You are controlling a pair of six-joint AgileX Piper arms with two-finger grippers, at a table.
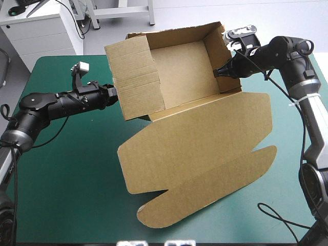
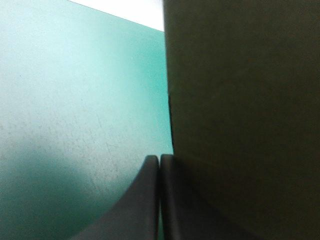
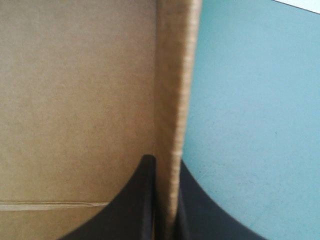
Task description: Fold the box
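Teal-green cover [image 1: 61, 169] under the box [image 1: 179, 72], lengthwise far-to-near, lid [image 1: 205, 164] nearest; right pincer [image 1: 216, 72] tight on its wall [image 3: 172, 100], left pincer [image 1: 116, 92] closed alongside.

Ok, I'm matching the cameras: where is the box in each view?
High view: the box mid-table, walls up, lid flat.
Left wrist view: its wall just ahead of the left gripper.
Right wrist view: its wall between the fingers of the right gripper.
Shared: the teal-green cover.

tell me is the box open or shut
Open. The box is a tray with walls raised; its lid lies spread flat on the near side, not over the tray.
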